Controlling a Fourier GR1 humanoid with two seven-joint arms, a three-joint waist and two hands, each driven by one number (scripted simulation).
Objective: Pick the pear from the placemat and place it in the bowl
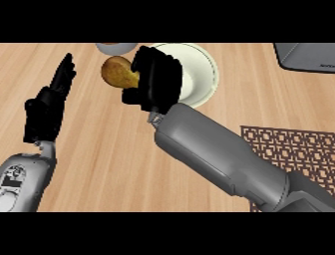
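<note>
Head view, looking steeply down on the wooden counter [126, 164], which fills the field. My right forearm [222, 159] crosses it diagonally from the lower right corner toward the upper middle, passing beside the brown lattice placemat [303, 149] that lies at the right edge. The placemat carries nothing that I can see. A grey appliance [317, 57] with rounded corners sits at the upper right, cut off by the edge.

My left forearm [16, 182] enters at the lower left; my left hand [45, 109] rests open above it, fingers straight and pointing up and slightly right, touching nothing.

The pale bowl [204, 74] lies at the upper middle. My right hand [156, 79] covers its left part, fingers curled downward round the pear [119, 72]. The pear is golden brown and projects from the left side of that hand, just beside the bowl's left rim rather than over its centre; whether it touches the rim I cannot tell, since my hand hides the contact.

A small pale round object [113, 47] with a brown interior is partly visible at the top edge, just above the pear.
</note>
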